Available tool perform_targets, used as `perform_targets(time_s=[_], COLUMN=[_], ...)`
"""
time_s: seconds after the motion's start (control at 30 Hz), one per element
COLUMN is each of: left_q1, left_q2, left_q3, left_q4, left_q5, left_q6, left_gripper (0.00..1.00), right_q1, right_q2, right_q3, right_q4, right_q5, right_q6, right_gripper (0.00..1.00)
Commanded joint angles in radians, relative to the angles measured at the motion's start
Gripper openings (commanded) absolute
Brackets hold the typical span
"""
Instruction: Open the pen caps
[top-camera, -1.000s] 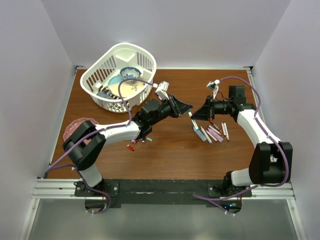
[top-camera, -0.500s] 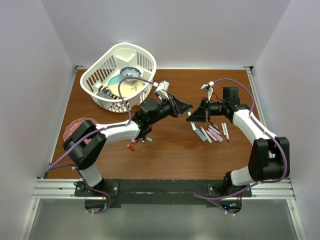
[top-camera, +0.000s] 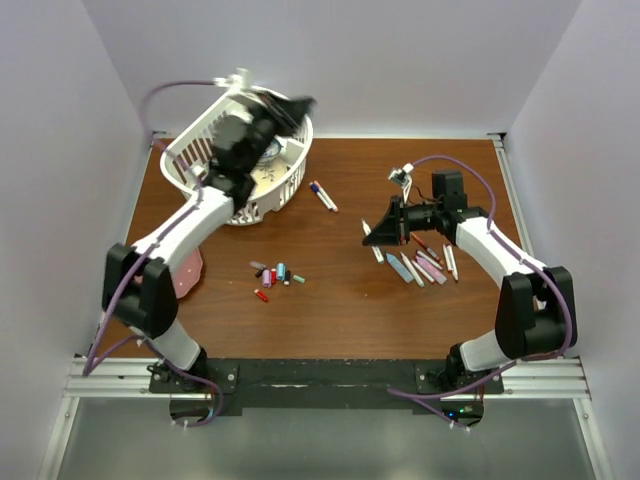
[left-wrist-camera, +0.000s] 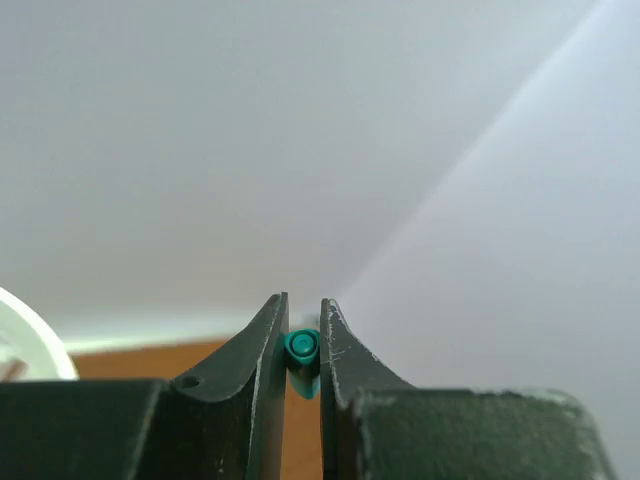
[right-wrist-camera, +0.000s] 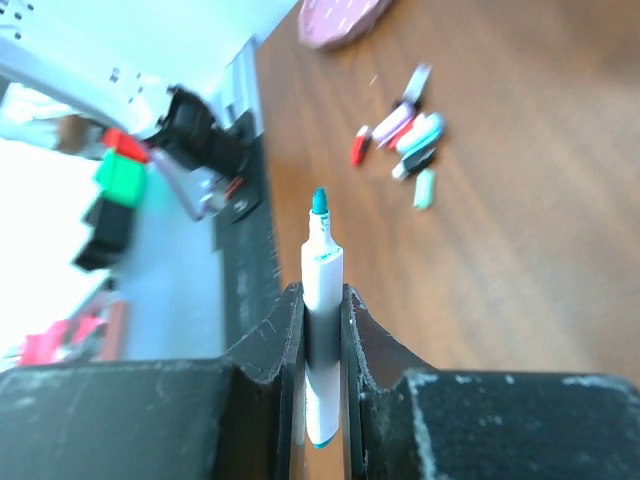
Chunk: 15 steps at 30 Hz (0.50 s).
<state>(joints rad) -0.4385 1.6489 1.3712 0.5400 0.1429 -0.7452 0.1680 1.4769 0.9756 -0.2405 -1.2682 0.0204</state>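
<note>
Brown table (top-camera: 340, 310) fills the floor of a box with pale walls (top-camera: 60, 150). At the far left lies a pink plate (top-camera: 190, 272). Behind it stands a white basket (top-camera: 283, 190). The left tool (left-wrist-camera: 302, 340) hangs high over the basket, well away from the pens. Its tips are pinching a teal cap (left-wrist-camera: 301, 347) tight between them. A little heap of loose caps (top-camera: 273, 275) lies on the table in front of the basket. To the right, two pens lie side by side. The right tool (right-wrist-camera: 322, 297) squeezes a white pen (right-wrist-camera: 322, 265). Its bare teal tip sticks out past the tool. Just right of that tool, a row of pens (top-camera: 425, 266) lies flat on the table.
</note>
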Motion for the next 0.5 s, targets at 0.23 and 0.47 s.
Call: perform_targets(time_s=[0.23,0.47], left_q1=[0.020,-0.182], left_q2=[-0.271,-0.495], left_q3=[-0.151,-0.447], left_q4=[-0.257,-0.604], left_q5=[0.104,-0.104], left_q6=[0.122,0.263], left_gripper=[0.00,0.00], right_q1=[0.002,0.002], right_q2=[-0.070,0.020], right_q3=[0.067,0.116], right_q4=[-0.269,-0.385], right_q5=[0.576,0.941], right_q6=[-0.266,-0.419], right_gripper=[0.00,0.00])
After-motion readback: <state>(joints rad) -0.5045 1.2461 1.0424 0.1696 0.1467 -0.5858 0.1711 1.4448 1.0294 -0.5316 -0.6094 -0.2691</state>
